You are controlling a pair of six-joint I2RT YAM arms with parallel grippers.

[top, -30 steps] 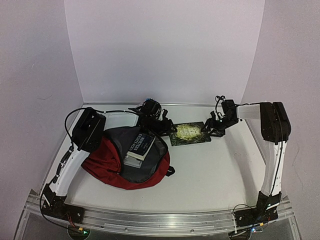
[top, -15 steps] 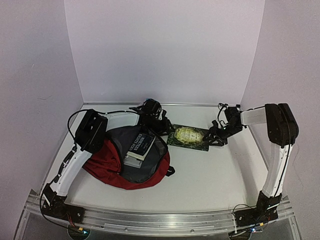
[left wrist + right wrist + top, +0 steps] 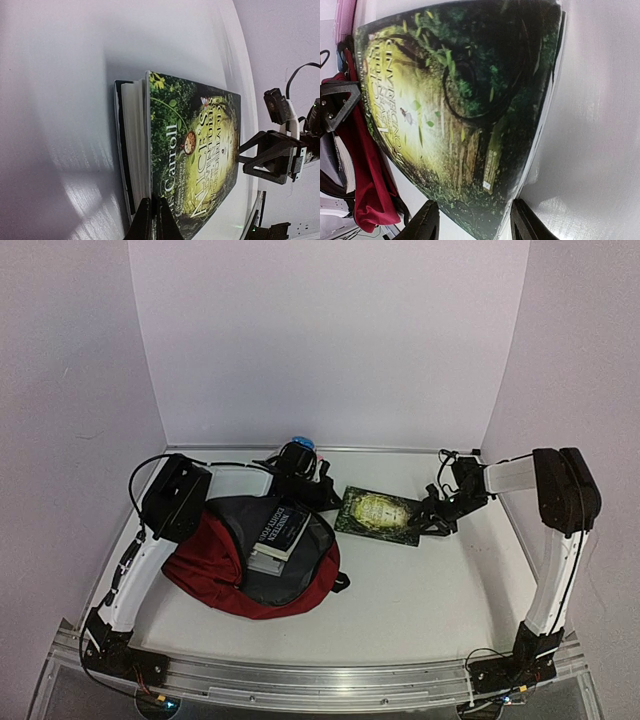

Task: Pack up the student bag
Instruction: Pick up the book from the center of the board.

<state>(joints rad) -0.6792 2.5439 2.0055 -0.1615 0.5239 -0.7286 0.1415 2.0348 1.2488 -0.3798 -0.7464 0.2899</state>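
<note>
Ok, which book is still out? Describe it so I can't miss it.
Start at the red bag on the table's left side. Just right of its open mouth lies a green book. Unlike the blue book inside the bag, its cover has a yellow centre.

Left wrist view: green book (image 3: 200, 150) runs off the lower edge. Top view: I cannot read the small title on the blue book (image 3: 280, 528) inside the student bag (image 3: 215, 575).
</note>
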